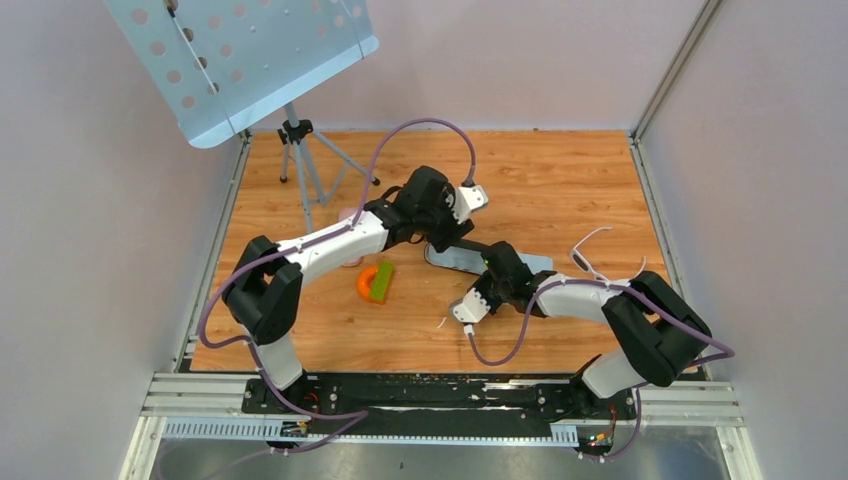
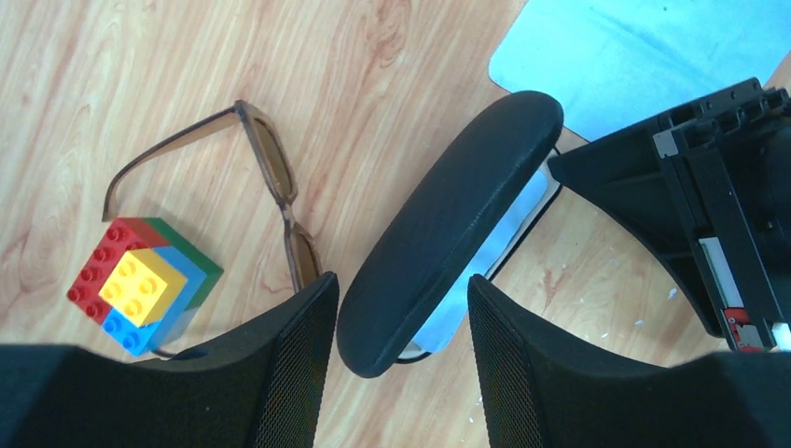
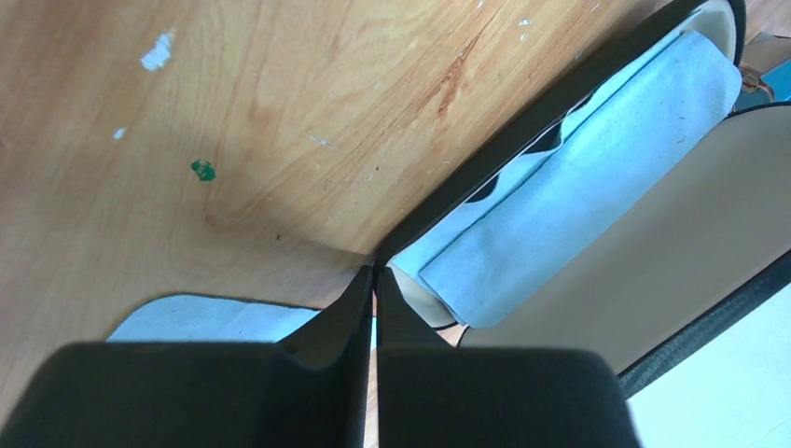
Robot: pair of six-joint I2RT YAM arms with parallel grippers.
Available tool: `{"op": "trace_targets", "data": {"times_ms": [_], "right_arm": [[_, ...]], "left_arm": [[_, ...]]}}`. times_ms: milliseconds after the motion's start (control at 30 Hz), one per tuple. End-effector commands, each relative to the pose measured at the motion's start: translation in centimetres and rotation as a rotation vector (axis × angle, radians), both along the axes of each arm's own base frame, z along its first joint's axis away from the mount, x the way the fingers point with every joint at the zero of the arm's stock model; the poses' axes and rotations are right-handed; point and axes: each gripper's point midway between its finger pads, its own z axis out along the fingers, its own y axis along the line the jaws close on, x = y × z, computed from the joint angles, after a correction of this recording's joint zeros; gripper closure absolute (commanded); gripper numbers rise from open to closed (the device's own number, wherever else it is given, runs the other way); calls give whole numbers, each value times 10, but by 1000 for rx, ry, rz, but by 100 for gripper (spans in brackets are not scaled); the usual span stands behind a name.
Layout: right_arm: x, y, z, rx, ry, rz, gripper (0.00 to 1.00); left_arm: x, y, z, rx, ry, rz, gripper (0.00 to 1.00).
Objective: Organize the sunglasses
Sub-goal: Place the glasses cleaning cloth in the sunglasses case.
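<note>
Left gripper [image 2: 401, 285] straddles the lid of the black oblong glasses case [image 2: 457, 205]; cannot tell if it grips. Right gripper [image 3: 375, 275] clenched at the case rim. Brown-framed tinted sunglasses [image 2: 280, 187] lie on the wooden tabletop [image 2: 373, 56], temple out. Step, likely: holding the case open. Next: fetch and fold the sunglasses.

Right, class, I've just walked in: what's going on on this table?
The black glasses case lies open with a blue cloth inside. The left gripper straddles it, jaws open; the right gripper, shut, sits at its end. The brown sunglasses lie unfolded on the table, untouched.
</note>
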Motion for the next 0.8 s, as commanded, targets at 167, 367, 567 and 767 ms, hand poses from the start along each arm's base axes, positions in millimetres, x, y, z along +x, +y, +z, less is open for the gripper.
{"op": "trace_targets", "data": {"times_ms": [167, 367, 567, 767], "right_arm": [[-2, -1, -5, -54, -11, 42, 98], [-13, -1, -16, -66, -218, 214, 100], [3, 5, -4, -21, -233, 131, 100], [13, 7, 7, -13, -234, 98, 100]], "left_arm": [[-19, -16, -41, 78, 120, -164, 41], [-41, -22, -45, 103, 147, -199, 47], [-52, -25, -32, 127, 50, -200, 53], [-40, -18, -26, 144, -13, -147, 45]]}}
